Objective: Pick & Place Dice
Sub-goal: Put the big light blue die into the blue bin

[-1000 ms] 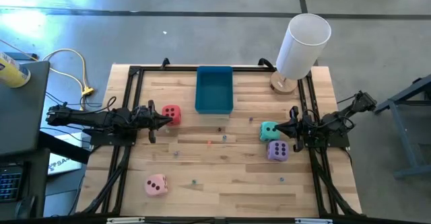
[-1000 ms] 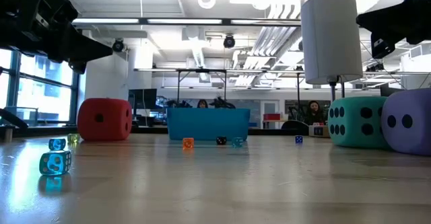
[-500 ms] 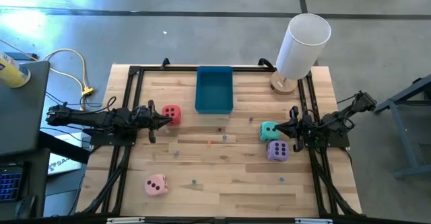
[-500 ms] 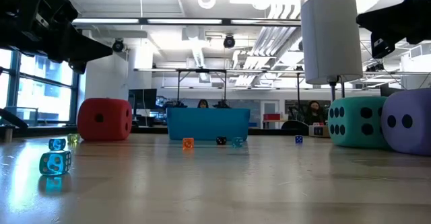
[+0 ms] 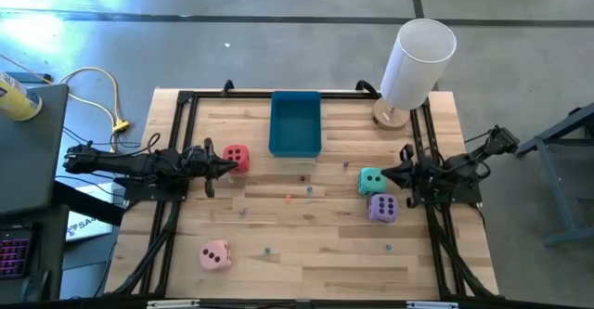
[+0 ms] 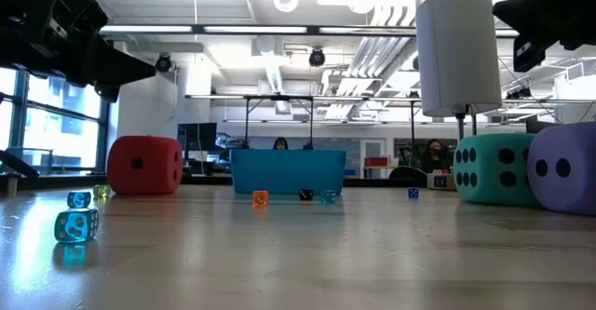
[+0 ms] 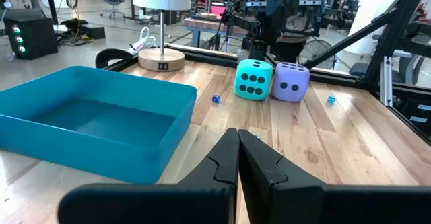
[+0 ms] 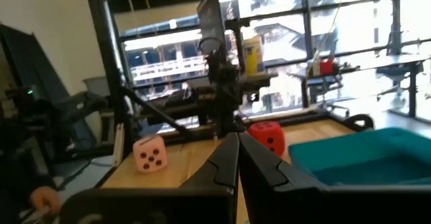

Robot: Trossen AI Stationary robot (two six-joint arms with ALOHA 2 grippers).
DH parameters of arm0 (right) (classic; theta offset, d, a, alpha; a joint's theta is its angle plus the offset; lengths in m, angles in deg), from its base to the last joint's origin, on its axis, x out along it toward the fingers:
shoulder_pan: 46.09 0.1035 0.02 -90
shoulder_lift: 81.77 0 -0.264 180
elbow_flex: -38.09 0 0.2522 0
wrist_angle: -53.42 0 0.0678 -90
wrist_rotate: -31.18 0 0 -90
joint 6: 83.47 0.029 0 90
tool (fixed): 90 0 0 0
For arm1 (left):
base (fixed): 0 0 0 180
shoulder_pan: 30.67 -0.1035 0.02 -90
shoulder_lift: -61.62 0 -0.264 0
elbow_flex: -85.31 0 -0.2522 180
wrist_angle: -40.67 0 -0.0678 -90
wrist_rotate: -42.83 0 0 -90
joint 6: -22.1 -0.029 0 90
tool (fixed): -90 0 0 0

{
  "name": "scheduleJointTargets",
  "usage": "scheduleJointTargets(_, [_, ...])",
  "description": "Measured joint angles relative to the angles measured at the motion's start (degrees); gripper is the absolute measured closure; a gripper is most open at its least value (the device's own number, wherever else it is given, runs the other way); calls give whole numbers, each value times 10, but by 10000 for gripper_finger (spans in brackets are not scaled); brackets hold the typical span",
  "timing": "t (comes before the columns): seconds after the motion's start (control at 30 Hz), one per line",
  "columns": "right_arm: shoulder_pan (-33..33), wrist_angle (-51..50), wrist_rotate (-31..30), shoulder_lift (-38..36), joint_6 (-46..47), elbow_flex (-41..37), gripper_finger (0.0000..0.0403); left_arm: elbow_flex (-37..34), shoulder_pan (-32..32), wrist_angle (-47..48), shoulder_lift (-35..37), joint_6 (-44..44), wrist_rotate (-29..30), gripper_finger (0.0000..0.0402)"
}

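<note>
Your right end effector (image 5: 386,172) has edged up and back from the teal die (image 5: 371,180) — clenched, empty. Left end effector (image 5: 230,165), also clenched, hasn't budged beside the red die (image 5: 237,157). All dice remain on the bench (image 5: 306,225) — no pick begun.

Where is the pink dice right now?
In the high view the pink dice sits alone near the table's front left corner, far from the red dice and the blue tray.
</note>
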Motion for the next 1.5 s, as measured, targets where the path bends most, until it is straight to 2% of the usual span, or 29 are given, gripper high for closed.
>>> scheduleJointTargets(0.13, [0, 20, -21, 0, -16, 0, 386, 0, 0, 0, 0, 0, 0, 401])
scheduleJointTargets(0.23, [0, 35, -21, 0, -8, 0, 353, 0, 0, 0, 0, 0, 0, 401])
scheduleJointTargets(0.37, [0, 46, -22, 0, 18, 0, 285, 0, 0, 0, 0, 0, 0, 401])
scheduleJointTargets(0.63, [0, 51, -23, 0, 44, 3, 119, 0, 0, -1, 0, 0, 0, 401])
scheduleJointTargets(0.8, [0, 52, -13, 0, 11, 4, 53, 0, 0, -1, 0, 0, 0, 401])
scheduleJointTargets(0.97, [0, 52, 0, 0, -79, 5, 29, 0, 0, -1, 0, 0, 0, 401])
scheduleJointTargets(1.23, [1, 33, 55, 0, -44, 6, 26, 0, 0, -1, 0, 0, 0, 401])
scheduleJointTargets(1.5, [0, 36, 51, 0, -29, 6, 22, 0, 0, -1, 0, 0, 0, 401])
